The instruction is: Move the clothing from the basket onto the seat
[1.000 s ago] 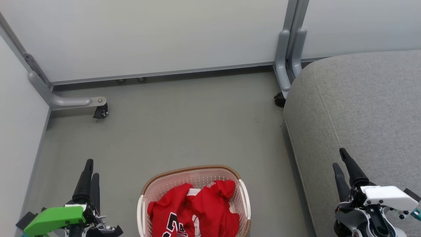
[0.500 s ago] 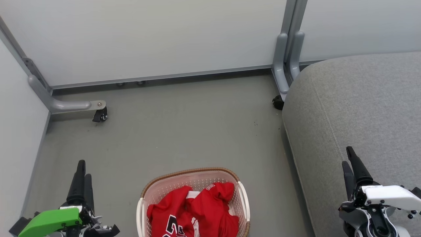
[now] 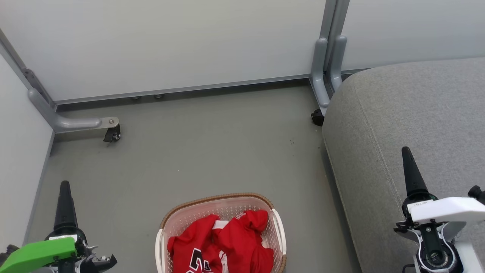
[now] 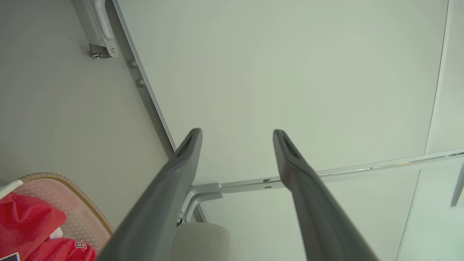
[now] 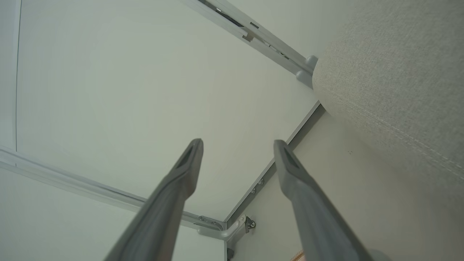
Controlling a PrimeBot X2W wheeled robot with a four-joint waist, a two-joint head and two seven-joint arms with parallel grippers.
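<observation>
The cream basket (image 3: pixel 219 199) with a brown woven rim stands on the floor at the bottom centre of the head view. The red clothing (image 3: pixel 231 242) lies crumpled inside it. The light-grey seat (image 3: pixel 416 110) takes up the right side. My left gripper (image 3: pixel 64 189) hovers left of the basket, seen edge-on. In the left wrist view it (image 4: pixel 237 134) is open and empty, with the basket (image 4: pixel 74 192), the clothing (image 4: pixel 29 223) and the seat (image 4: pixel 201 241) low down. My right gripper (image 3: pixel 407 155) hangs over the seat's front part. The right wrist view shows it (image 5: pixel 237 145) open and empty beside the seat (image 5: pixel 391 79).
Pale partition walls close the back and left. A grey partition foot with a castor (image 3: pixel 110 132) juts onto the floor at the left. Another castor (image 3: pixel 316 117) sits by the seat's far corner. Grey floor (image 3: pixel 212 151) lies between basket and back wall.
Both grippers have rolled, so each pair of fingers now lines up as one in the head view. The left one went left and up, the right one higher. The camera shifted slightly.
</observation>
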